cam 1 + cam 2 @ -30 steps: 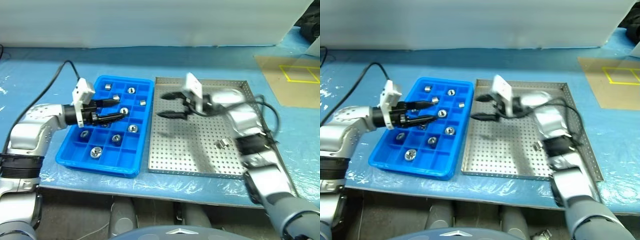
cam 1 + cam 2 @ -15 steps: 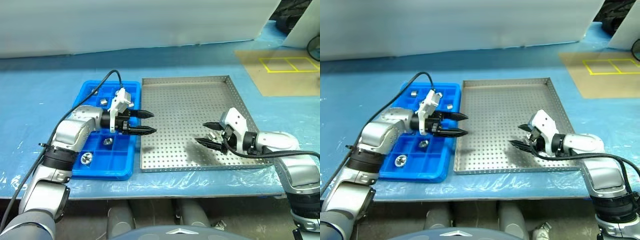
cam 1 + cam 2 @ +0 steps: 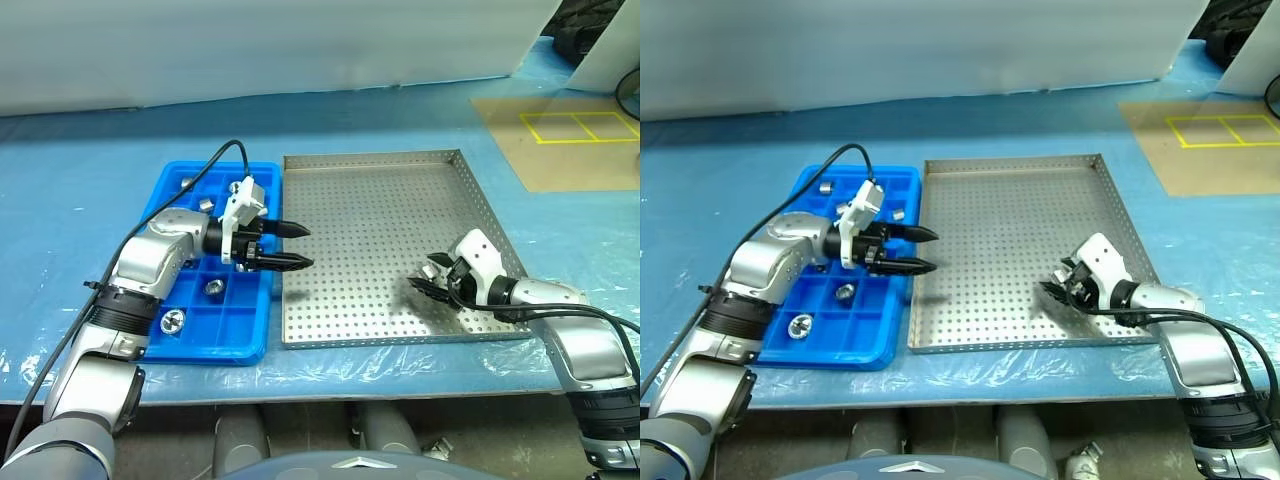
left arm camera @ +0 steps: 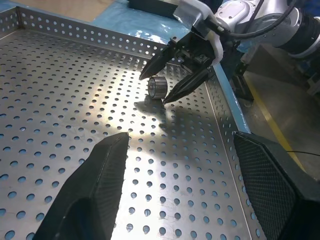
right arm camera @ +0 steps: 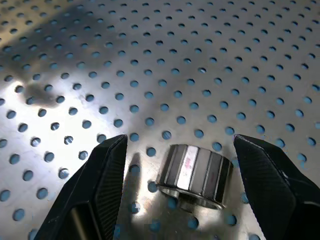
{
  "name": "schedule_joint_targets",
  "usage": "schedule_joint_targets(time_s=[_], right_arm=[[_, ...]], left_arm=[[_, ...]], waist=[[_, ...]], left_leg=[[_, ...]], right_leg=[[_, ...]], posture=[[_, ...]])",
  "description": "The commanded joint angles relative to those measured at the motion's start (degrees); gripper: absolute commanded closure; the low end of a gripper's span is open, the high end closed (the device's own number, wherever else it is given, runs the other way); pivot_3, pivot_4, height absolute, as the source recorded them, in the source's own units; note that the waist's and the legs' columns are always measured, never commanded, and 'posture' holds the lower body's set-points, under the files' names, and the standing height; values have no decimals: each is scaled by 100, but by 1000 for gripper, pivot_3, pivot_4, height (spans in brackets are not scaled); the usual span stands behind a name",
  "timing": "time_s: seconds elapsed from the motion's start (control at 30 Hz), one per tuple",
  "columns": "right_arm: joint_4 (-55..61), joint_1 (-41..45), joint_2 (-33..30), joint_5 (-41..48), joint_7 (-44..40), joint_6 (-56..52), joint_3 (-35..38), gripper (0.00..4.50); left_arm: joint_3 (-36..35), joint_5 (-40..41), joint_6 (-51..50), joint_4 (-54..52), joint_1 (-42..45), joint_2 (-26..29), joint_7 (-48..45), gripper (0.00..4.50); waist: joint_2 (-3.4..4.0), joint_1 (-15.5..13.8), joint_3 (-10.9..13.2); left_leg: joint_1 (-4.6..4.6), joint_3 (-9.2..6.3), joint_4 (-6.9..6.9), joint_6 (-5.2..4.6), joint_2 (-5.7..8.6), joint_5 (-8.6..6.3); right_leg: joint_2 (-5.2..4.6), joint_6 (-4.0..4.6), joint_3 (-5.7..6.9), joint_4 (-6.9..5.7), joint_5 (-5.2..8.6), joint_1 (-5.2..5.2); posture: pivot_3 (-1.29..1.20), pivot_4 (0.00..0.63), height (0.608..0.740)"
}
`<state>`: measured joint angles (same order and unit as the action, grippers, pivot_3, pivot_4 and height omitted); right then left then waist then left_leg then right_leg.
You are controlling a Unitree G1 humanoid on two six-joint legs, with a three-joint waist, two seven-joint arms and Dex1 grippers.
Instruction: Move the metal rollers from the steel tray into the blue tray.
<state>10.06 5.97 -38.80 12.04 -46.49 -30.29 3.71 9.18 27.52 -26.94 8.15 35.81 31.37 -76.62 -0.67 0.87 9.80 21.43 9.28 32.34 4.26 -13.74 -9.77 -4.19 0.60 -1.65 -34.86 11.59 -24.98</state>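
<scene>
One metal roller (image 5: 195,175) lies on the perforated floor of the steel tray (image 3: 370,210), near its front right corner. My right gripper (image 3: 422,275) is down at it, open, a finger on either side of the roller (image 4: 157,88) with gaps showing. My left gripper (image 3: 303,247) hovers open and empty over the seam between the blue tray (image 3: 215,335) and the steel tray, pointing right. Several rollers, such as one (image 3: 172,320) near the front and another (image 3: 213,287), sit in the blue tray's compartments.
A pale blue sheet (image 3: 80,200) covers the table, whose front edge runs just below both trays. A brown board with yellow tape squares (image 3: 565,135) lies at the back right. A white panel (image 3: 280,50) closes the back. A black cable (image 3: 190,180) loops to my left wrist.
The camera view shifted. My right gripper came down and toward the tray's front right, now straddling the roller. My left gripper went from over the blue tray to its right edge, then held still.
</scene>
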Motion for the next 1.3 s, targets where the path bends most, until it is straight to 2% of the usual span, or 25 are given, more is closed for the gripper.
schedule_joint_targets(time_s=[0.03, 0.2, 0.3, 0.4, 0.43, 0.63, 0.83, 1.03, 1.17, 1.3], right_arm=[[-378, 72, 35, -74, 90, 313, 7, 1042], [-605, 253, 103, -53, 111, 392, -50, 1042], [-649, 314, 133, -77, 93, 517, -108, 1618], [-654, 390, 162, -142, 223, 551, -139, 2573], [-646, 423, 168, -99, 197, 548, -135, 2720], [-514, 663, 164, -134, 173, 545, -253, 2717], [-30, 1811, 517, 550, -205, -126, -464, 2717], [-771, 3077, 1340, 456, -948, 119, -1609, 2717], [-1297, 3488, 1791, 119, -1513, 714, -2436, 2717], [-1689, 3726, 2204, 27, -2081, 1147, -2929, 2717]], left_arm=[[-159, 8, 55, -263, -49, 102, 23, 975], [-206, 15, 59, -305, -122, 168, 76, 975], [-222, 31, 51, -348, -162, 200, 103, 975], [-238, 42, 44, -383, -197, 249, 99, 975], [-251, 50, 36, -392, -205, 274, 97, 975], [-355, 19, 65, -347, -223, 465, 71, 975], [-671, 34, 79, -206, -56, 722, 142, 975], [-983, 2, 60, -246, -243, 1224, 154, 975], [-1208, 38, -24, -549, -622, 1593, 172, 975], [-1692, 268, -305, -1069, -1212, 1957, 356, 975]], waist=[[0, -3, 0], [0, 0, 0], [1, -10, 0], [1, -10, 0], [1, -9, 0], [1, -7, 0], [3, 15, 1], [4, -39, 0], [2, -135, 1], [-2, -282, 3]], left_leg=[[-1, 0, 0, 0, 0, 0], [-15, 4, 1, 1, -1, 0], [-21, 5, 1, 0, -1, 0], [-19, 4, 1, 1, -1, 0], [-19, 5, 1, 1, -1, 0], [-20, 5, -1, 1, -1, 1], [-28, 8, -1, 4, -1, 2], [-30, 6, -5, 17, -13, 10], [-12, 6, -6, 19, -11, 11], [3, -2, -6, 20, -14, 12]], right_leg=[[0, 0, 0, 0, 0, 1], [0, 0, 1, -5, 0, 9], [-1, 0, 1, -6, -1, 16], [-1, 0, 1, -4, -1, 16], [-1, 0, 1, -4, -1, 16], [0, 0, 1, -4, -1, 16], [1, 0, 2, -18, -1, 10], [0, 1, 8, -43, -1, -2], [-2, 2, 15, -40, 0, -13], [-4, 2, 29, -40, 0, -25]], posture=[[-335, 150, 740], [-317, 150, 740], [-313, 150, 740], [-309, 150, 740], [-308, 150, 740], [-293, 150, 740], [-245, 150, 740], [-143, 150, 740], [-40, 150, 740], [66, 150, 740]])
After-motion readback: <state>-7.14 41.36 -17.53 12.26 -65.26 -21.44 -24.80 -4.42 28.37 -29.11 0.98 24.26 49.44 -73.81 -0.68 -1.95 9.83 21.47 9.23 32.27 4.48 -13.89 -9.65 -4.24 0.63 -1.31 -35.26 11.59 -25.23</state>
